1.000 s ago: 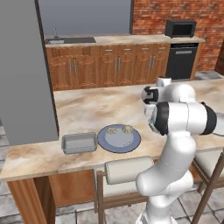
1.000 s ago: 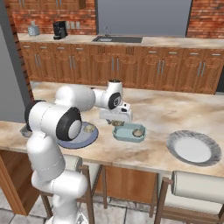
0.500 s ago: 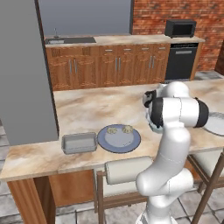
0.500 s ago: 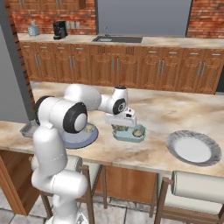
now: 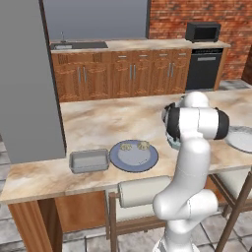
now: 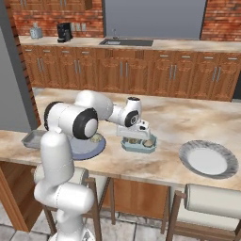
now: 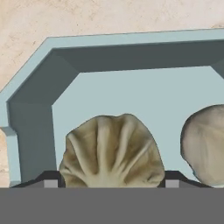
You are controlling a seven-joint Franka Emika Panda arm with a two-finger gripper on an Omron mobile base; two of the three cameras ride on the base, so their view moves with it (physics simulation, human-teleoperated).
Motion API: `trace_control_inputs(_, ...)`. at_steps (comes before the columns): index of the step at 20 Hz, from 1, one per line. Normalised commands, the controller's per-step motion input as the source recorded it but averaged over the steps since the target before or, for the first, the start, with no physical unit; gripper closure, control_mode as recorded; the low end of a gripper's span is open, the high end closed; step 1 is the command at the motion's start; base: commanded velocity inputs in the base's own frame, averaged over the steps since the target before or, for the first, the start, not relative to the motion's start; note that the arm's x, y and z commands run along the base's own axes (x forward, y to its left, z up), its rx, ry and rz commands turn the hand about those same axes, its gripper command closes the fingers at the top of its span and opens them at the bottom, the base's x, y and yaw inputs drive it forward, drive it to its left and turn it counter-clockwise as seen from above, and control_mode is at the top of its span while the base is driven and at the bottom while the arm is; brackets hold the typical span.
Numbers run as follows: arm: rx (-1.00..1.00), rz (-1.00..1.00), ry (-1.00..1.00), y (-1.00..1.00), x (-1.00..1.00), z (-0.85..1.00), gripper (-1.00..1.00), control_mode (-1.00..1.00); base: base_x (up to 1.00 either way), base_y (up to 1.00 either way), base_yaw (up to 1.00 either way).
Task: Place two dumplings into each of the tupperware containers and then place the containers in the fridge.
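Resting in smooth pale teal tub (image 7: pixel 131 92) with clipped corners, two creased beige dumplings (image 7: pixel 111 153), fingers (image 7: pixel 51 180) closed on one.

second dumpling (image 7: pixel 204 144) cut off at edge

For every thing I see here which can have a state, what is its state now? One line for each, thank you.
pincer: closed, low over the teal container, holding the pleated dumpling
teal container: on the counter, two dumplings inside
pleated dumpling: held in the teal container, between the pincer tips
grey container: on the counter, empty
blue-grey plate: two dumplings on it
white plate: empty
fridge: door shut
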Motion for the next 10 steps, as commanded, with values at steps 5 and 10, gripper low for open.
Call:
trace_control_inputs(5,0.0,0.0,0.0,0.0,0.21,0.0,1.0,-1.0,0.0,0.0,0.0)
trace_control_inputs(10,0.0,0.0,0.0,-0.07,0.16,0.0,1.0,-1.0,0.0,0.0,0.0)
